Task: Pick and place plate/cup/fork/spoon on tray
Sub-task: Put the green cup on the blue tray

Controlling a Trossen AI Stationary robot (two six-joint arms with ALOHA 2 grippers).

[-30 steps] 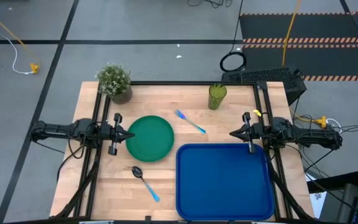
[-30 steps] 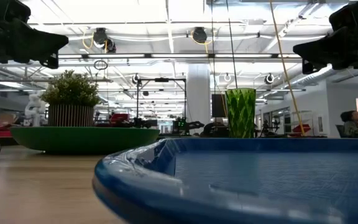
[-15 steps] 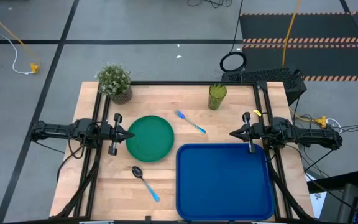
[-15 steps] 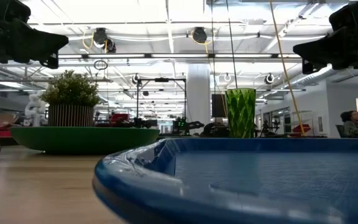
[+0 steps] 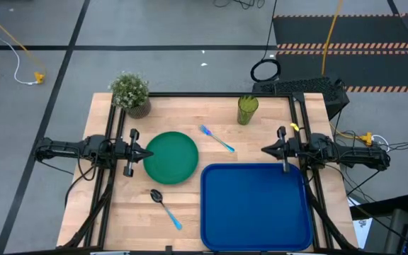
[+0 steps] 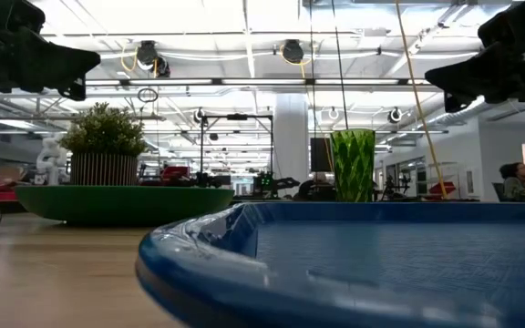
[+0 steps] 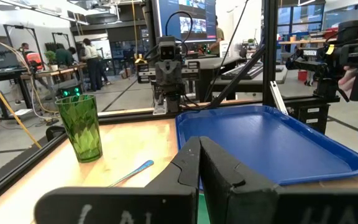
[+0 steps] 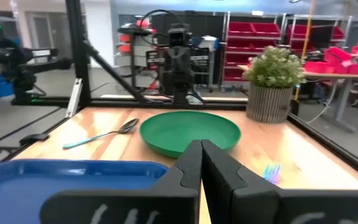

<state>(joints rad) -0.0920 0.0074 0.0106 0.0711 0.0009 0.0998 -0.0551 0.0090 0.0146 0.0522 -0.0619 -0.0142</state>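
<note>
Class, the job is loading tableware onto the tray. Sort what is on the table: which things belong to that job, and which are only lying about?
Belongs to the job: plate, cup, fork, spoon, tray.

Just lying about: potted plant at the table's far left corner.

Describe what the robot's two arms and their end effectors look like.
Both arms are matte black with jointed segments and black cables looping alongside. The left end effector and right end effector each taper to two slim dark fingers. A yellow tag sits near the right wrist.
</note>
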